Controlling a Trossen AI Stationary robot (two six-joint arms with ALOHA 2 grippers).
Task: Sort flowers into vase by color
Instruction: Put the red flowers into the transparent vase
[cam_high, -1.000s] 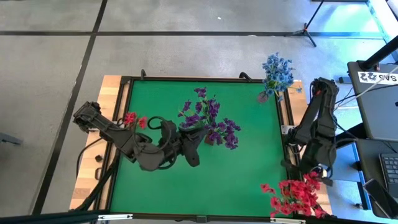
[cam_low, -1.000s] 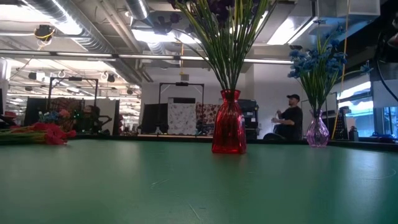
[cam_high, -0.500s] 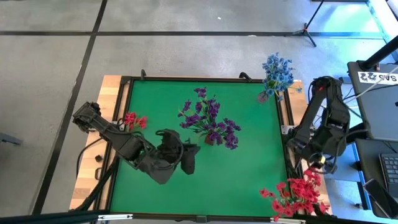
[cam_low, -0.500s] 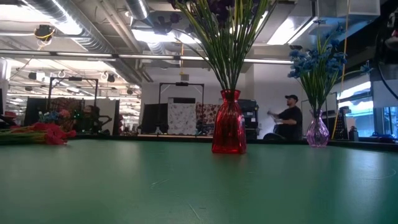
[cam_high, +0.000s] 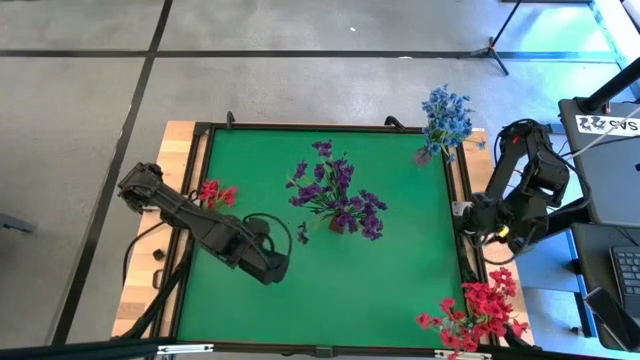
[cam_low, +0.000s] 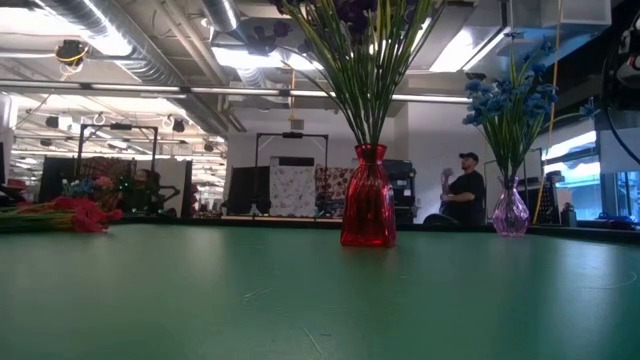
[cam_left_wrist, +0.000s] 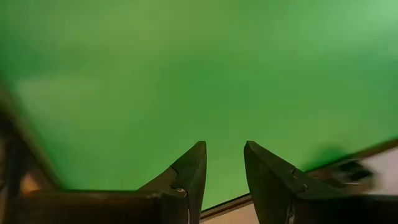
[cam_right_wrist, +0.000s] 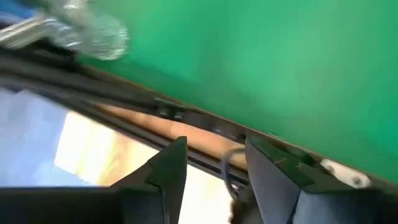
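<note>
Purple flowers (cam_high: 335, 198) stand in a red vase (cam_low: 368, 210) at the mat's middle, and a small purple bit (cam_high: 302, 234) lies beside it. Blue flowers (cam_high: 446, 118) stand in a clear purple-tinted vase (cam_low: 510, 212) at the far right corner. One red bunch (cam_high: 213, 192) lies on the mat's left edge. Another red bunch (cam_high: 474, 314) sits at the near right corner; what holds it is hidden. My left gripper (cam_high: 275, 268) (cam_left_wrist: 224, 149) is open and empty, near-left of the red vase. My right gripper (cam_high: 495, 240) (cam_right_wrist: 216, 144) is open, above the mat's right edge.
The green mat (cam_high: 390, 290) has a dark frame on a wooden table (cam_high: 140, 300). A laptop and desk (cam_high: 610, 170) stand right of the right arm. A person (cam_low: 466, 190) sits in the room behind the table.
My left gripper has drawn back from the red vase and purple flowers toward the table's near-left, staying open. My right gripper has moved away from the red bunch at the near right corner toward the far edge.
</note>
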